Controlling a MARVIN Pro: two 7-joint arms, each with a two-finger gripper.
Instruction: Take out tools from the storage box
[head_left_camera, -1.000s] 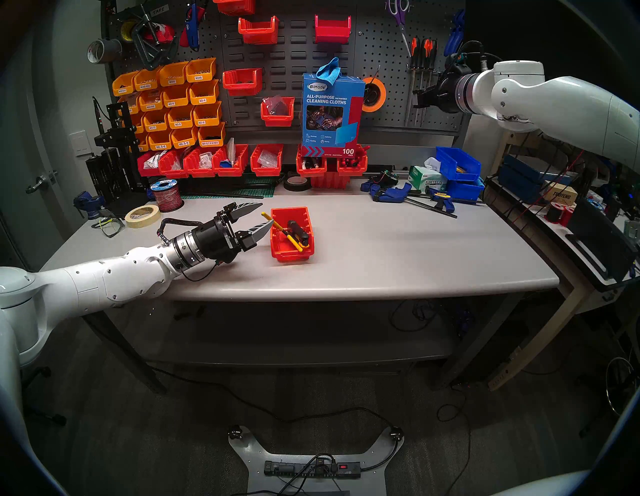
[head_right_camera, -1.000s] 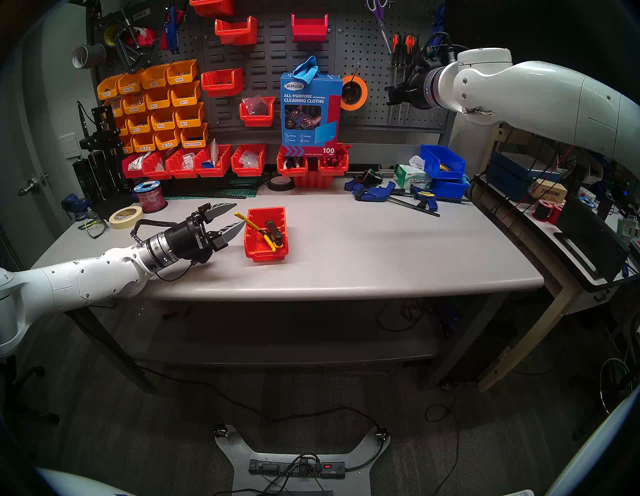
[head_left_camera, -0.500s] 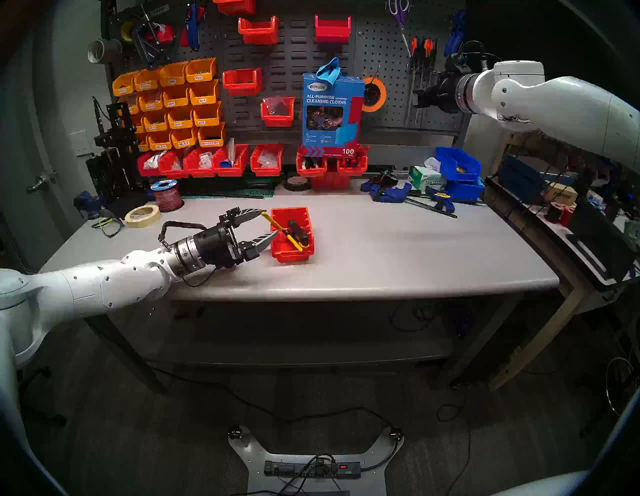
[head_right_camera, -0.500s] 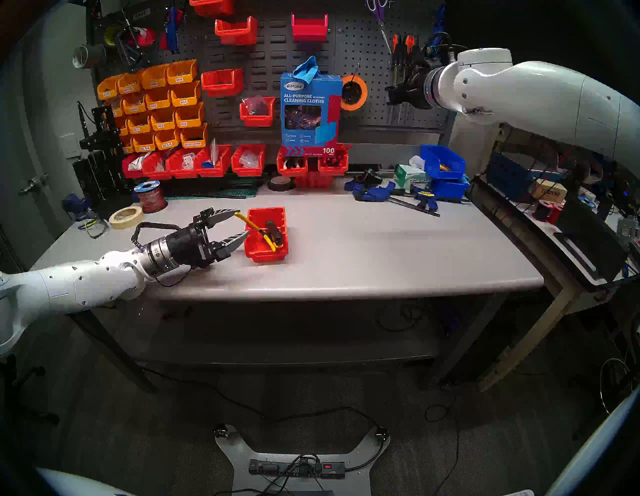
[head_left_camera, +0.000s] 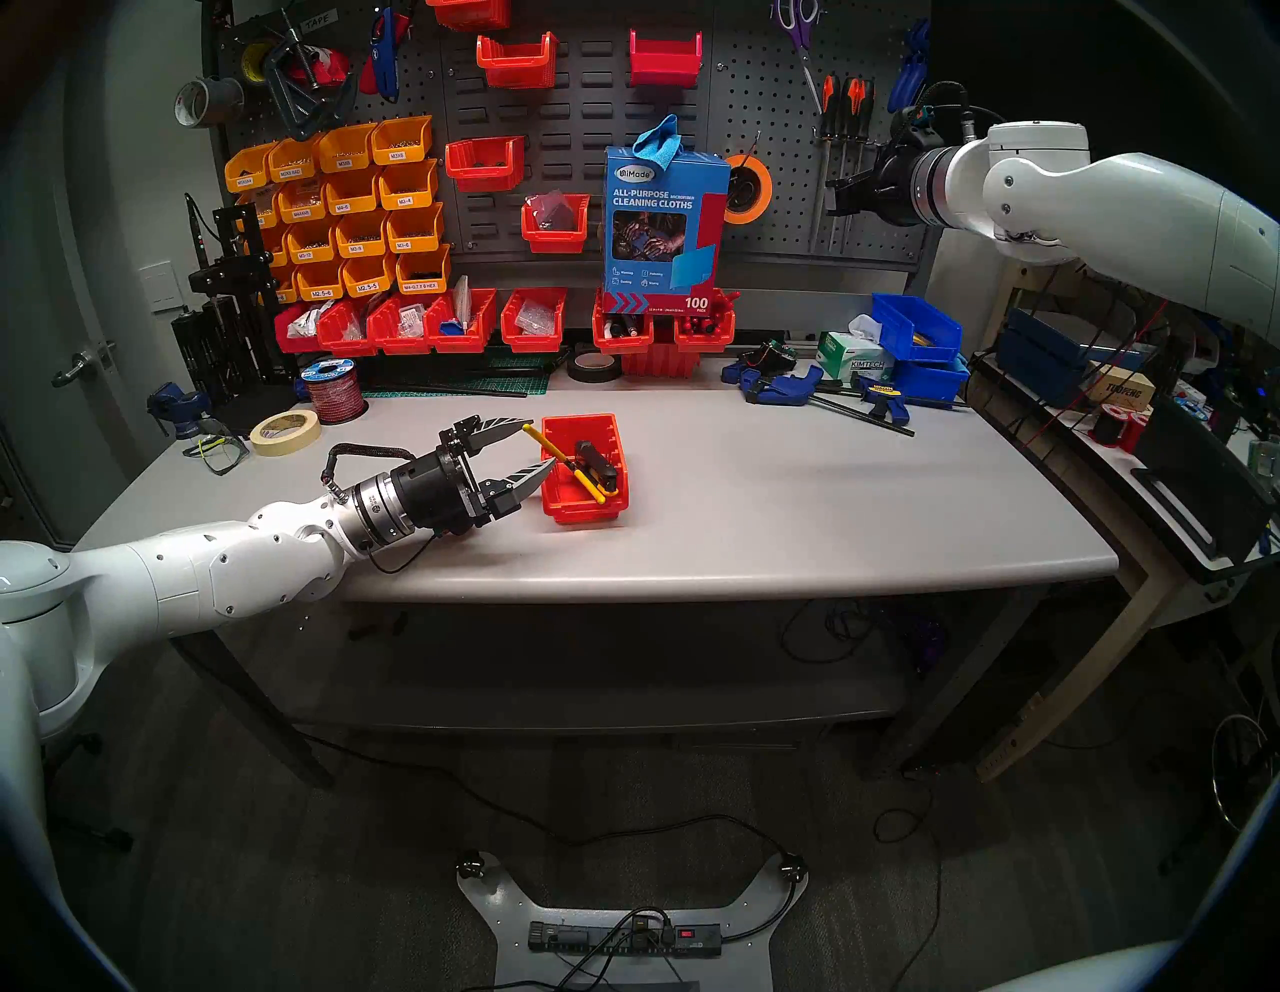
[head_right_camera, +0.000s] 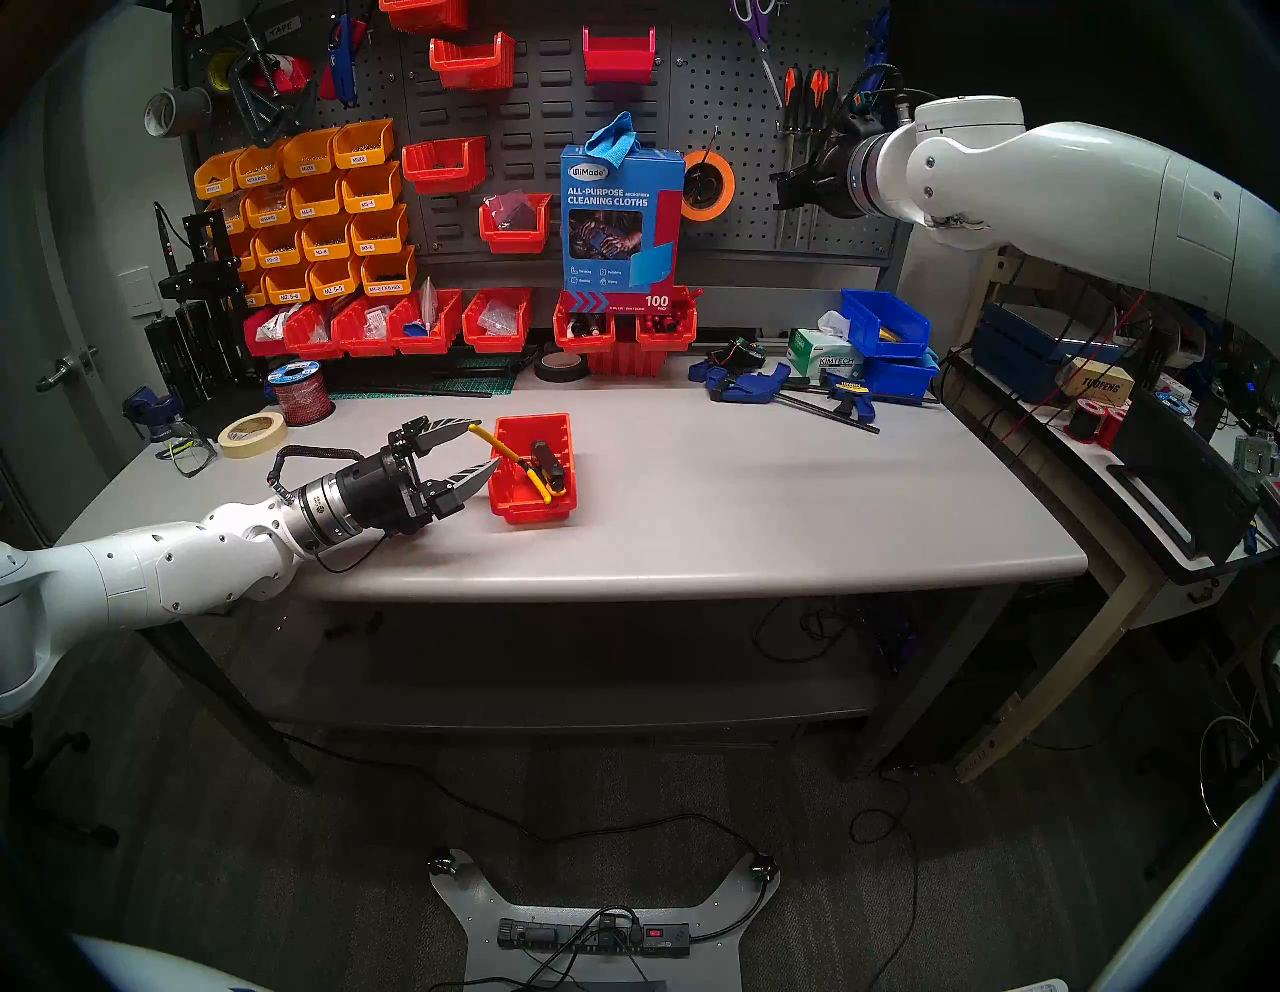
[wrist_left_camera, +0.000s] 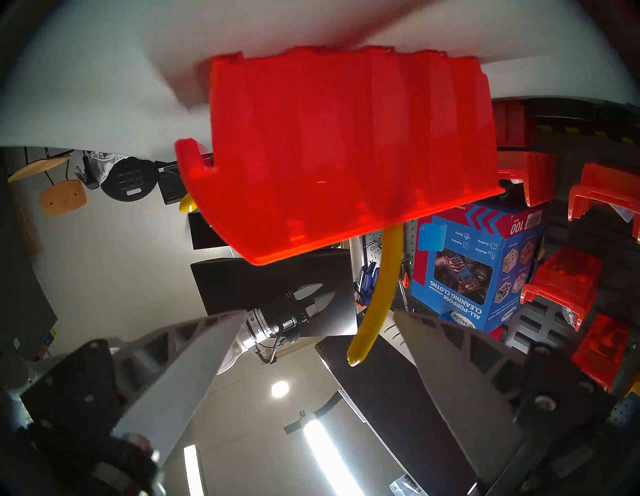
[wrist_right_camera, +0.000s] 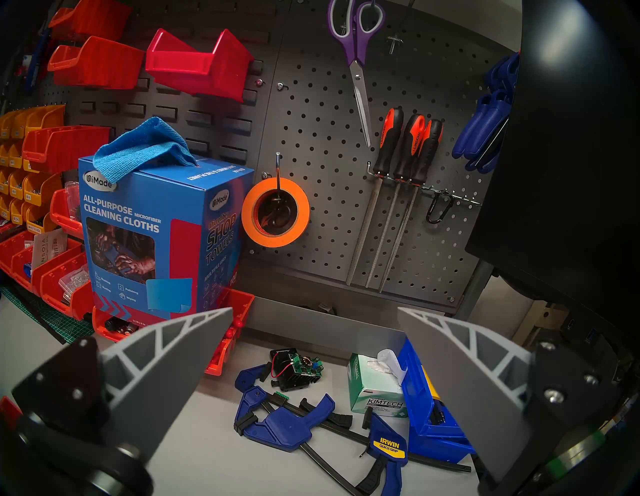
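Item 1, storage box (head_left_camera: 583, 500): red-orange open-top bin, standing upright on the grey table (head_left_camera: 796, 512), left of centre. Nothing removed from it yet, as I judge it.

Item 2, tools inside: yellow-handled cutters (head_left_camera: 578, 473) lying diagonally, one yellow handle (head_left_camera: 535, 435) poking out over the box's left rear rim; a black tool (head_left_camera: 597, 459) beside them, deeper in. I cannot make out a second pair of cutters separately.

Item 3, left gripper (head_left_camera: 541, 443): fingers spread wide, holding nothing, tips level with the box's left wall. In the left wrist view the yellow handle (wrist_left_camera: 377, 301) hangs between the two fingers, nearer the one at right; the near finger looks very close to the box wall, contact not certain.

Item 4, right gripper (wrist_right_camera: 315, 346): fingers apart, empty, raised near the pegboard (wrist_right_camera: 329, 145), well clear of the box.

Risks I log from here:
- Closing now, I may pinch only the handle's thin, rounded end; it could slip free or pivot.
- The lower finger could catch the wall and push or tip the light box, since nothing steadies it.
- Pulling the cutters out at an angle may drag the black tool along or hook the rim.
- The second handle, if sprung apart, could snag inside.
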